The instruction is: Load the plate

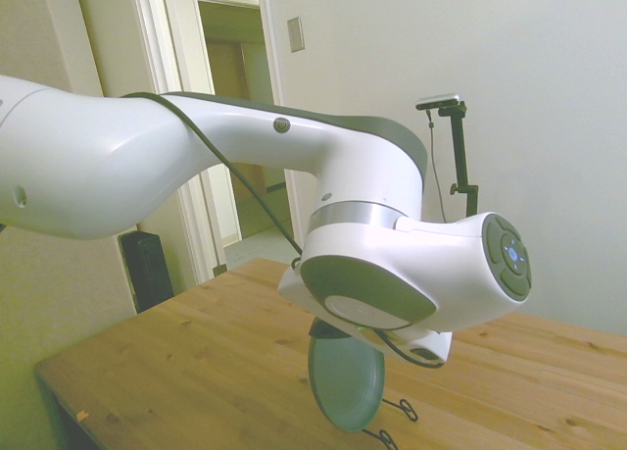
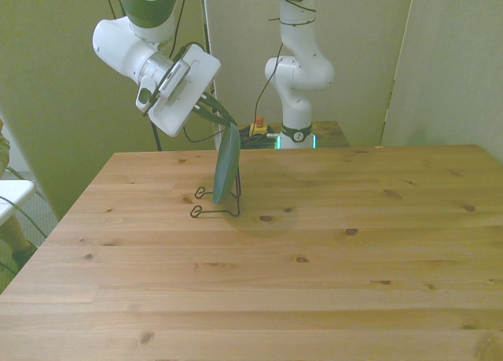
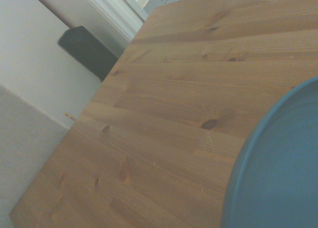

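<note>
Holding the plate [image 2: 226, 166] by its top edge in the closed gripper [image 2: 228, 123], setting it into the wire stand [image 2: 214, 204]; next, letting go gently.

One plate [image 2: 226, 167] is counted, standing on edge in the left-centre of the front view and seen again at the bottom centre of the side view [image 1: 345, 383] and at the lower right of the wrist picture [image 3: 278, 168]. One black wire stand [image 2: 216, 204] is counted, just below the plate in the front view. One wooden table [image 2: 314, 282] is seen, filling the lower half of the front view. One white robot arm is counted: its hand at the upper left of the front view, and its base [image 2: 297, 62] at the top centre. One gripper [image 2: 224, 119] is counted, at the plate's top edge. One dark box [image 1: 147, 269] is seen on the floor at the left of the side view.
</note>
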Available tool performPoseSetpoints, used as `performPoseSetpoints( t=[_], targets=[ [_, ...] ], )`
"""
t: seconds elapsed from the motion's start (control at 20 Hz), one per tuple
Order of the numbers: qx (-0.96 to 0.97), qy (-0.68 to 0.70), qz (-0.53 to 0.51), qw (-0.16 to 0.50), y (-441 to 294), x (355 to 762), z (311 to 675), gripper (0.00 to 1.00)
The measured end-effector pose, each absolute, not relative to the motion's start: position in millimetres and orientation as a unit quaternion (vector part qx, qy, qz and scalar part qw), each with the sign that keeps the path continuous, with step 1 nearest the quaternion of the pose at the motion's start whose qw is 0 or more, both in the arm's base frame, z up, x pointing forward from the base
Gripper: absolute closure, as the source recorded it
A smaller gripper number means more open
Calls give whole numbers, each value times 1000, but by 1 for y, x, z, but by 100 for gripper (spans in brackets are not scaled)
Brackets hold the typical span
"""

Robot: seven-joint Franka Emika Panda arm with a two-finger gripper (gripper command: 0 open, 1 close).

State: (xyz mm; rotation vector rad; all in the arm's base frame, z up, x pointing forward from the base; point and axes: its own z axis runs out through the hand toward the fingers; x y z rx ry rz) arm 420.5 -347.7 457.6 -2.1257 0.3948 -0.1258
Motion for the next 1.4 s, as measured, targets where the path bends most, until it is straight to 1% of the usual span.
performPoseSetpoints(
  t=[1.0,1.05,1.4],
  targets=[
    [-870,164,-44,463,-351,435,447,100],
    [-870,165,-44,462,-351,436,447,0],
    [-870,176,-38,459,-349,439,446,0]
  ],
)
